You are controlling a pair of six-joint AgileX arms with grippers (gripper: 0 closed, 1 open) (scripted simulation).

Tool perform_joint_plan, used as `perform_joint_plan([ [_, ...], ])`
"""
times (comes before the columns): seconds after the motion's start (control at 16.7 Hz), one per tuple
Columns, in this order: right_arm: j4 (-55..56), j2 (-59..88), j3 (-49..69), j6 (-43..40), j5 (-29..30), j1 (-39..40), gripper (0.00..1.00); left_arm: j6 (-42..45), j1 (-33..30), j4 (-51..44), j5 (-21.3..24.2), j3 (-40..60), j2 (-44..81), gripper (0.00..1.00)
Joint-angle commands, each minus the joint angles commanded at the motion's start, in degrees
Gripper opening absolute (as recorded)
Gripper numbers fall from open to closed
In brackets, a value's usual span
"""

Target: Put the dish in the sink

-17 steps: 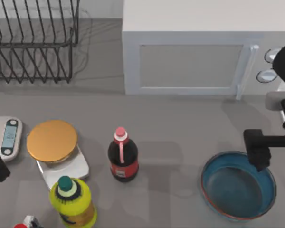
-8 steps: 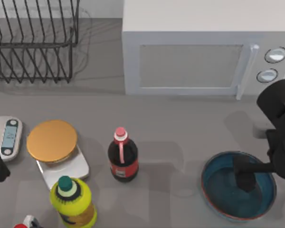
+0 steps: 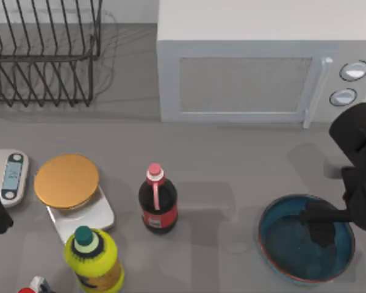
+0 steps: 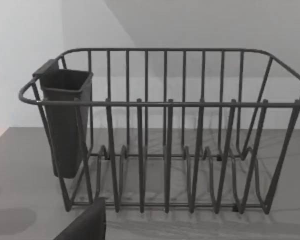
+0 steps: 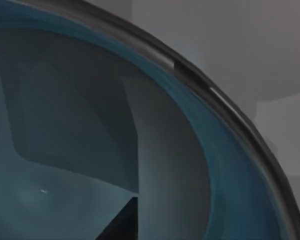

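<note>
right gripper (image 3: 320, 227) hangs over the dish (image 3: 287, 250).

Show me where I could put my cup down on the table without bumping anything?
The best bare patch lies between the soda bottle and the blue dish, in front of the microwave. Another runs between the dish rack and the orange disc. The table's left front is crowded: scale, disc, yellow bottle. The right gripper hangs over the dish.
</note>
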Motion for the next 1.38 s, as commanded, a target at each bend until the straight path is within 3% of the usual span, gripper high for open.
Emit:
perform_joint_plan([
  [0.48,0.0,0.0,0.0,0.0,0.0,0.0,0.02,0.0,0.0,0.0,0.0,0.0,0.0,1.00],
  [1.08,-0.2,-0.1,0.2,0.0,0.0,0.0,0.00,0.0,0.0,0.0,0.0,0.0,0.0,1.00],
  [1.38,-9.9,-1.8,8.6,0.1,0.1,0.0,0.00,0.0,0.0,0.0,0.0,0.0,0.0,1.00],
])
